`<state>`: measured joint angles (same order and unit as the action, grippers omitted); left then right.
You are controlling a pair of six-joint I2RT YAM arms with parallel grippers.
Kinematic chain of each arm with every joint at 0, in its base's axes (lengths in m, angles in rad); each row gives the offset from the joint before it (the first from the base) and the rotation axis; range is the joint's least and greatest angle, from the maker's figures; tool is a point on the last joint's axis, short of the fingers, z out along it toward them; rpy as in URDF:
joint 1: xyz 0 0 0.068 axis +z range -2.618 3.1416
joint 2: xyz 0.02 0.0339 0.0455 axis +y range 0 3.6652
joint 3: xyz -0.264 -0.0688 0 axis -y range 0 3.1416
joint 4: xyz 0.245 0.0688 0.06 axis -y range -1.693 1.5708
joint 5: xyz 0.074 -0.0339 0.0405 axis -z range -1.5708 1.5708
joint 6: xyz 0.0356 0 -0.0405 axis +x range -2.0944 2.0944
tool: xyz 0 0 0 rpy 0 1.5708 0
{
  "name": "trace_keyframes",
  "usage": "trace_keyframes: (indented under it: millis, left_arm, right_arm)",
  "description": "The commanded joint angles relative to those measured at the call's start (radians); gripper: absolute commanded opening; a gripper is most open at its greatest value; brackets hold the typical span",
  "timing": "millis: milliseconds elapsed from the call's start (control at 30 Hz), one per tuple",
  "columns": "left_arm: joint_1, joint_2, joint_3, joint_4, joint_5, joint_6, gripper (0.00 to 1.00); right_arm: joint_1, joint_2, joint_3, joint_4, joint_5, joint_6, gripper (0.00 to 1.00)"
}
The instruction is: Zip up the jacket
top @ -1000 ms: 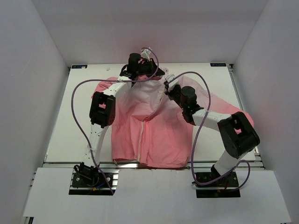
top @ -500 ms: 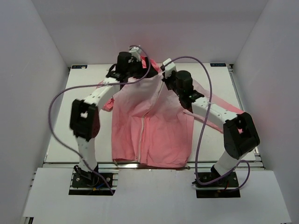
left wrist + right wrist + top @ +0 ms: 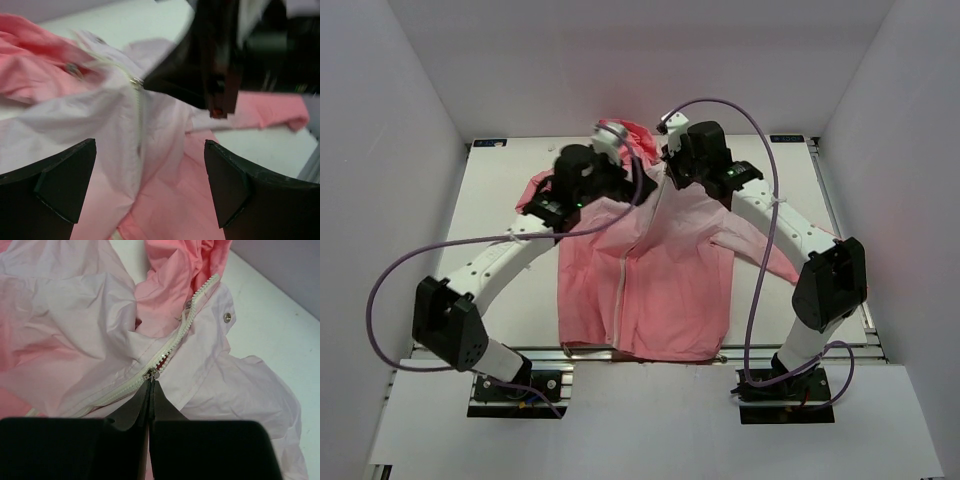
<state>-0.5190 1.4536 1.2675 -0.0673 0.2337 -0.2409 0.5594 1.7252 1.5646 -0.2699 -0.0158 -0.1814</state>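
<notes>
The pink jacket (image 3: 650, 280) lies front-up on the white table (image 3: 490, 270), hood (image 3: 635, 135) at the far end. Its whitish zipper (image 3: 624, 270) is closed from the hem up to near the collar. My right gripper (image 3: 151, 383) is shut on the metal zipper pull (image 3: 151, 373); beyond the pull the zipper teeth (image 3: 192, 310) are still parted. In the top view the right gripper (image 3: 665, 172) sits at the collar. My left gripper (image 3: 150, 165) hangs open just above the jacket's pale chest (image 3: 100, 130), holding nothing. In the top view the left gripper (image 3: 612, 183) is left of the zipper.
White walls close in the table on three sides. Purple cables (image 3: 440, 250) loop off both arms. The jacket's right sleeve (image 3: 765, 250) stretches toward the right arm's elbow (image 3: 830, 280). The right gripper's black body (image 3: 215, 60) hangs close in front of the left wrist camera.
My left gripper opened, let go of the jacket near the collar and drew back to the left. My right gripper pulled the zipper pull farther up toward the collar.
</notes>
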Motion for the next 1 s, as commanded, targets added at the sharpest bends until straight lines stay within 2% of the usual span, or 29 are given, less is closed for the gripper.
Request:
trace_keyframes:
  millis: [0,133,300,400,500,567,633,667,700,833,967]
  left_arm:
    - [-0.09,0.047,-0.033,0.004,0.018,0.101,0.98]
    - [-0.107,0.08,-0.1,0.164,0.015,0.085,0.98]
    - [-0.121,0.165,-0.068,0.156,-0.114,0.089,0.88]
    - [-0.134,0.201,-0.057,0.156,-0.149,0.097,0.86]
    - [-0.144,0.228,-0.057,0.191,-0.101,0.095,0.84]
    - [-0.147,0.238,-0.057,0.211,-0.077,0.074,0.79]
    - [-0.153,0.252,-0.057,0.225,-0.057,0.06,0.56]
    - [-0.162,0.254,-0.054,0.219,-0.066,0.045,0.39]
    - [-0.165,0.252,-0.057,0.213,-0.076,0.032,0.0]
    - [-0.167,0.159,-0.105,0.149,-0.045,-0.007,0.0]
    - [-0.167,0.036,-0.209,0.139,-0.002,-0.09,0.0]
  right_arm:
    - [0.004,-0.044,0.066,-0.117,-0.059,0.053,0.0]
    - [-0.003,-0.07,0.089,-0.147,-0.049,0.077,0.0]
    - [-0.013,-0.076,0.121,-0.17,-0.009,0.103,0.0]
    - [-0.019,-0.073,0.137,-0.178,-0.026,0.108,0.0]
    - [-0.029,-0.065,0.15,-0.178,-0.056,0.126,0.0]
    - [-0.032,-0.056,0.155,-0.173,-0.067,0.134,0.0]
    - [-0.032,-0.058,0.138,-0.141,-0.075,0.137,0.0]
    - [-0.032,-0.059,0.131,-0.125,-0.066,0.141,0.0]
    - [-0.032,-0.056,0.124,-0.1,-0.05,0.143,0.0]
    - [-0.033,-0.021,0.109,-0.036,0.088,0.099,0.0]
    - [-0.032,0.055,0.1,0.024,0.145,0.043,0.0]
